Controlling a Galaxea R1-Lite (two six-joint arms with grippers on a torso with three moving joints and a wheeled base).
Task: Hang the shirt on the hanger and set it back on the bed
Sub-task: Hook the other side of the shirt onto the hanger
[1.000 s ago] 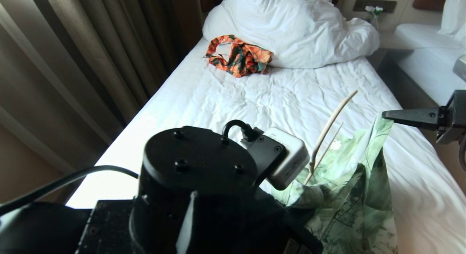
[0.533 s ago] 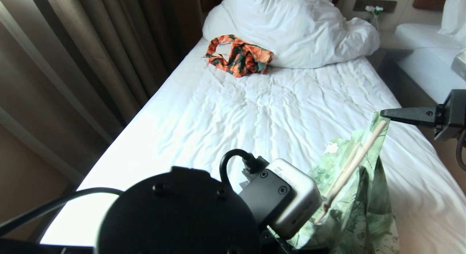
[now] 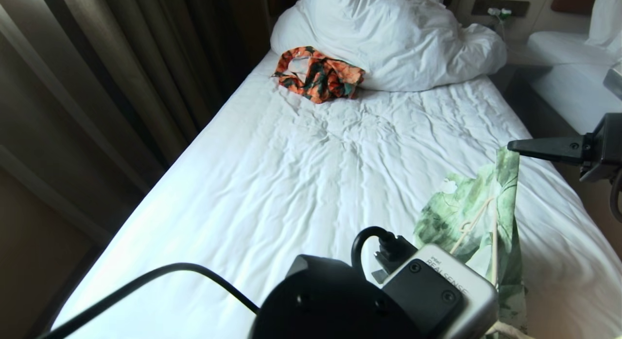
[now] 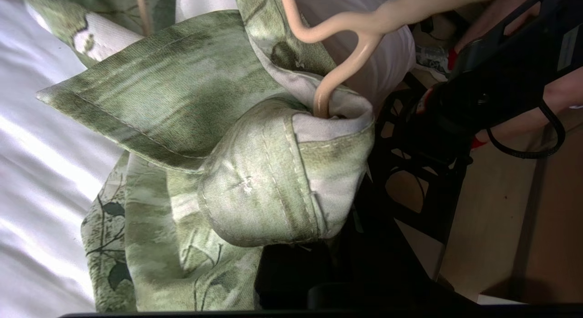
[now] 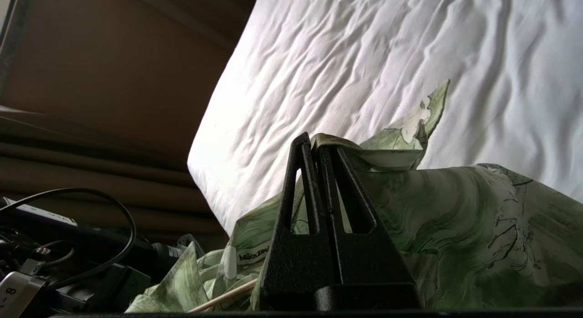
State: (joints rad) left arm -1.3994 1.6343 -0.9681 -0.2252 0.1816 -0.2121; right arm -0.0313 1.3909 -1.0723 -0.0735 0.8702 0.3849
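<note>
Lower right of the head view: the shirt (image 3: 466,217) hangs over the bed, pinched at its upper corner by the right gripper (image 3: 510,145), fingers (image 5: 319,172) pressed flat together on the cloth. Since a second ago, left wrist camera housing (image 3: 437,290) slid right near the bottom edge, opening up more wrinkled sheet. Hanger (image 3: 478,222) no longer jutting up above the fabric; now lying low against the green print, only thin cream bars showing. In the left wrist view, hanger wire (image 4: 337,76) threaded down into a rolled fold of the shirt (image 4: 255,172); left gripper's fingers out of sight, nearly closed, held item impossible to tell. Orange garment (image 3: 318,74) unmoved by the duvet (image 3: 398,38), upper centre.
</note>
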